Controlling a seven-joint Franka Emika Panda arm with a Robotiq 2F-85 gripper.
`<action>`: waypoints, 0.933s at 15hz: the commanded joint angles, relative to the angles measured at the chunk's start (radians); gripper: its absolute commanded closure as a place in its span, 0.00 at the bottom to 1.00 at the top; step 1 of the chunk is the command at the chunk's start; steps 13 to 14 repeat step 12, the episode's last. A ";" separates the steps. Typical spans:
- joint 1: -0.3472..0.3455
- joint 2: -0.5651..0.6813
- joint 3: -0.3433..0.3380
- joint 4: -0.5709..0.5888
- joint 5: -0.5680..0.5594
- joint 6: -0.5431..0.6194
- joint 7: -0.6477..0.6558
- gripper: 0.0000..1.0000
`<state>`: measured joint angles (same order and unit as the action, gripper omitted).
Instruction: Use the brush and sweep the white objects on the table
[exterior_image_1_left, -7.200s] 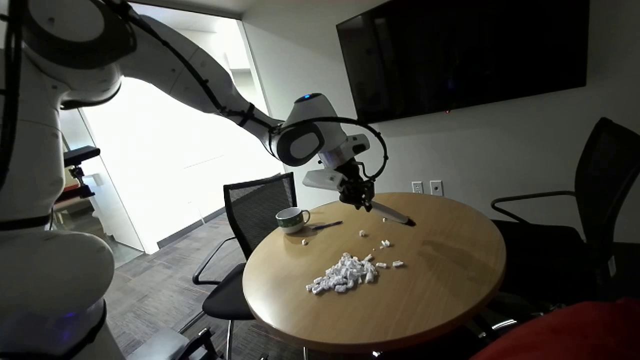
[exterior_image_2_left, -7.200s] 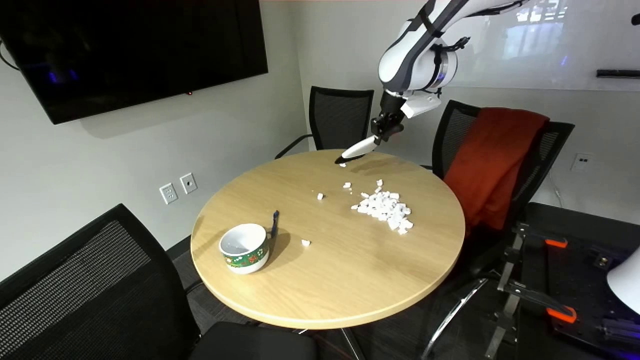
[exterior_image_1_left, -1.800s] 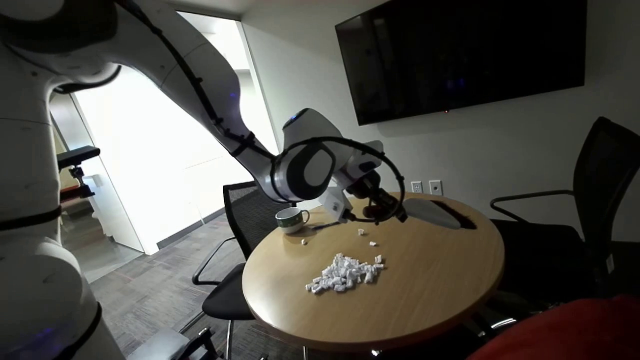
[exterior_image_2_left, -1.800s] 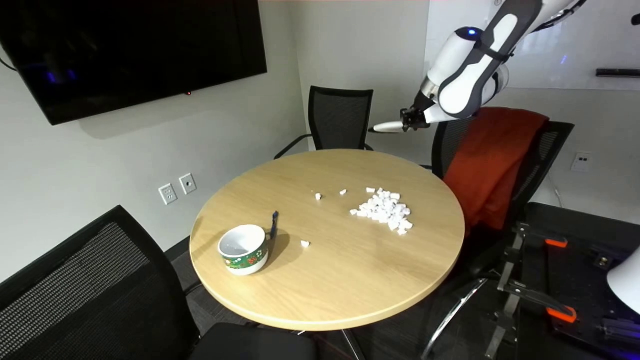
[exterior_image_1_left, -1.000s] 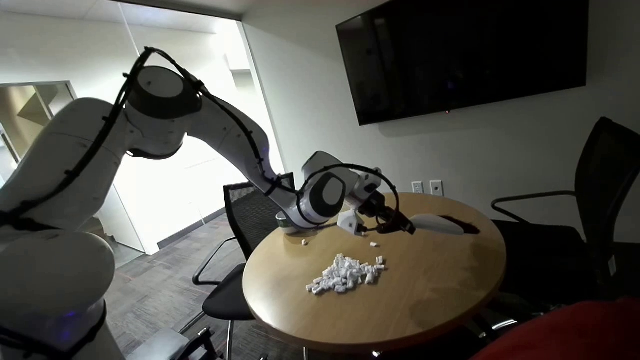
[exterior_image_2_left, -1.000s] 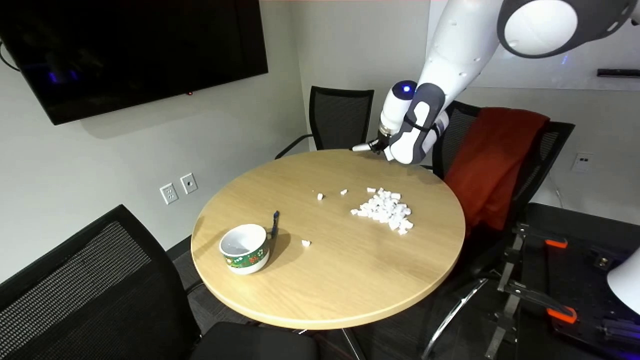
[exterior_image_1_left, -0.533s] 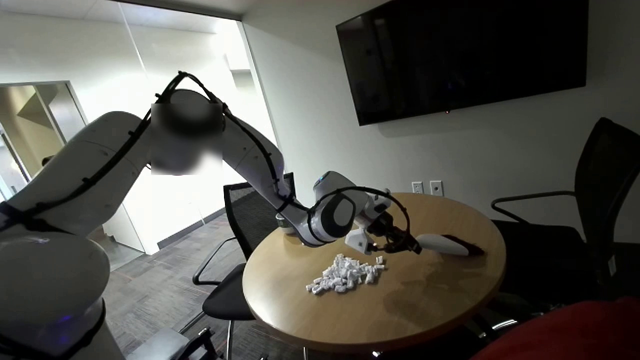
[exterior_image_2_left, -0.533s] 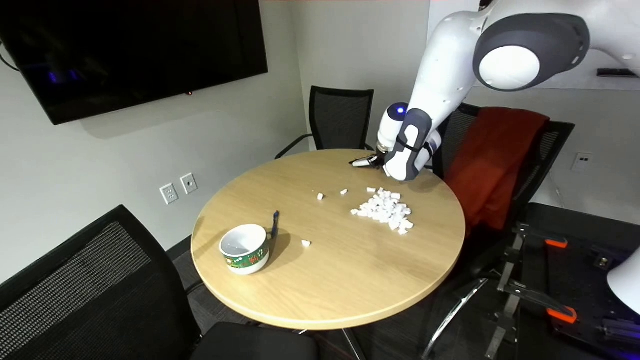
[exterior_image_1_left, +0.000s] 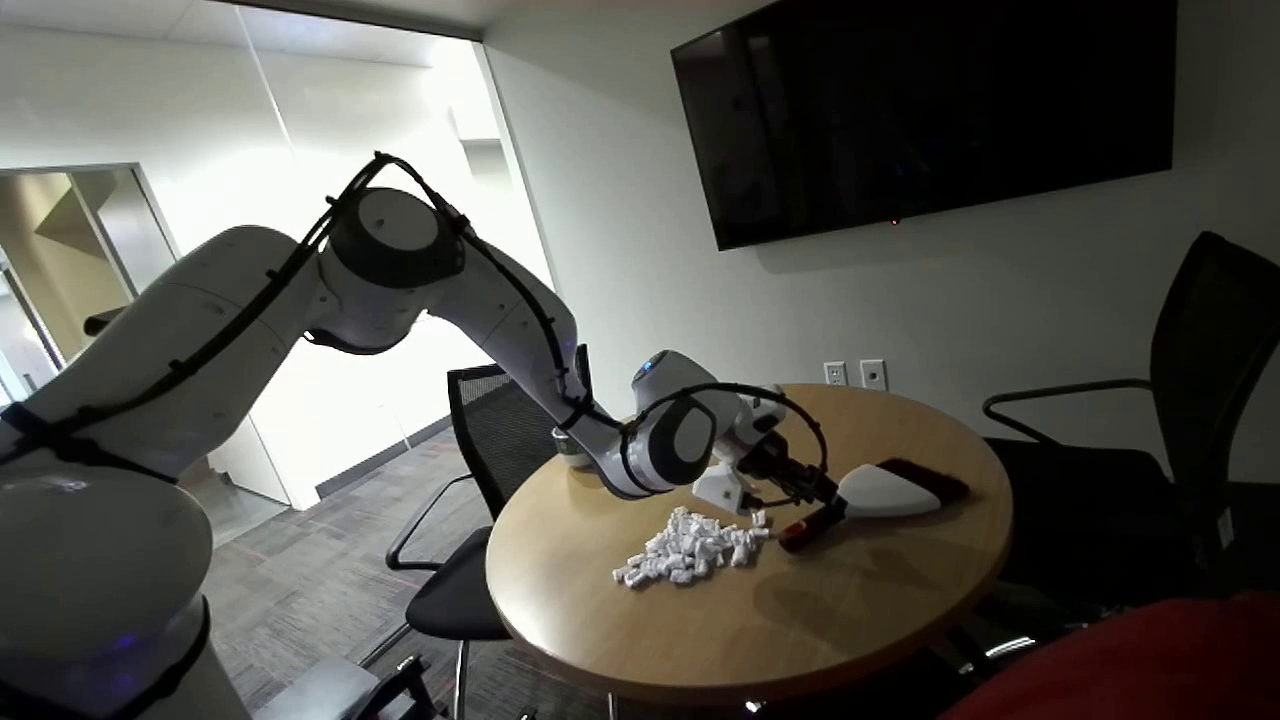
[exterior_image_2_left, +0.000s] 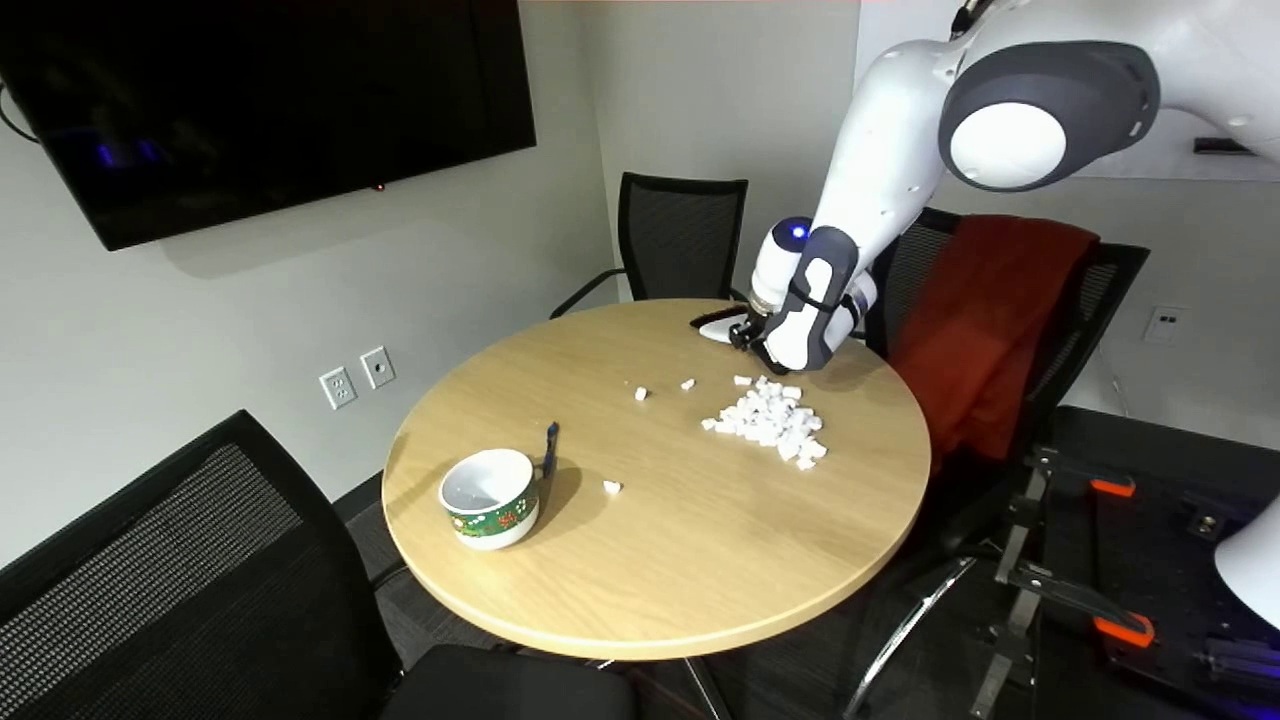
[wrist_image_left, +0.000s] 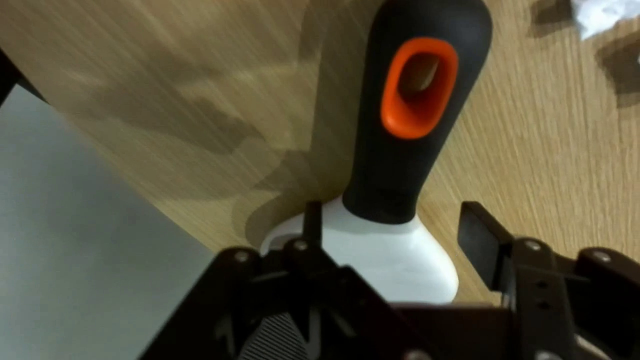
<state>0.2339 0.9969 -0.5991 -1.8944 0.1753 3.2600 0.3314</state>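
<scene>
The brush (exterior_image_1_left: 876, 498) is laid on the table (exterior_image_2_left: 680, 565) — its handle (wrist_image_left: 397, 160) turned toward the main heap of white objects (exterior_image_1_left: 690, 550), its dark bristles (exterior_image_1_left: 940, 482) pointed away. In the wrist view the fingers (wrist_image_left: 481, 245) are spread apart, with the neck (wrist_image_left: 380, 207) of the brush seen between them and nothing clamped. That narrow part is presumably chosen because it can be squeezed squarely; a release, not a grip, is intended.

A strip of bare table between one finger and the brush is revealed by the wrist view alone — the bristles, in turn, are clearly made out only from outside. The mug (exterior_image_2_left: 490, 518), the pen (exterior_image_2_left: 551, 450) and a few stray white pieces (exterior_image_2_left: 641, 394) are plainly shown in an exterior view; in an exterior view crossed by the arm (exterior_image_1_left: 490, 310), the pen is hidden and only part of the mug can be seen.
</scene>
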 joint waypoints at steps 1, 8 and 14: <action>-0.009 -0.085 0.029 -0.068 0.009 0.026 -0.075 0.01; -0.105 -0.415 0.165 -0.303 -0.063 0.019 -0.234 0.00; -0.132 -0.588 0.194 -0.432 -0.104 0.003 -0.293 0.00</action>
